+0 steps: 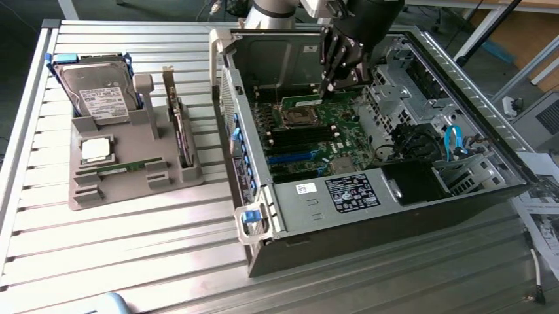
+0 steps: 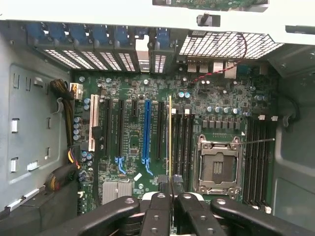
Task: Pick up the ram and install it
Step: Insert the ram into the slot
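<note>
- Ram: thin green stick, seen edge-on from the wrist as a pale line. From the exterior view it is a short green strip under the arm's fingers. It hangs inside the open computer case, over the motherboard.
- Position: the stick lines up with the black memory slots just beside the empty processor socket. I judge it is not seated, but I cannot tell how close its lower edge is to the slot.
- Gripper: closed on the ram near its middle, a finger pad on each flat face, with the rest of the stick reaching out on both sides of the fingertips.
- Handling, by my estimate: very light and stiff along its length. A board this thin would crack if twisted or bent, and the chips and contact edge are fragile.
- Hold, by my estimate: best on the flat faces, away from the contact edge, which is how it is pinched here. A grip near the middle leaves a free length on each side, so a sideways knock or a skewed push could lever it in the pads.
- Surface: smooth board faces, likely slippery under a light pinch.
- Also present: grey tray on the slatted table at the exterior view's left, well apart from the case. It holds a hard drive, a square processor and an upright expansion card.
</note>
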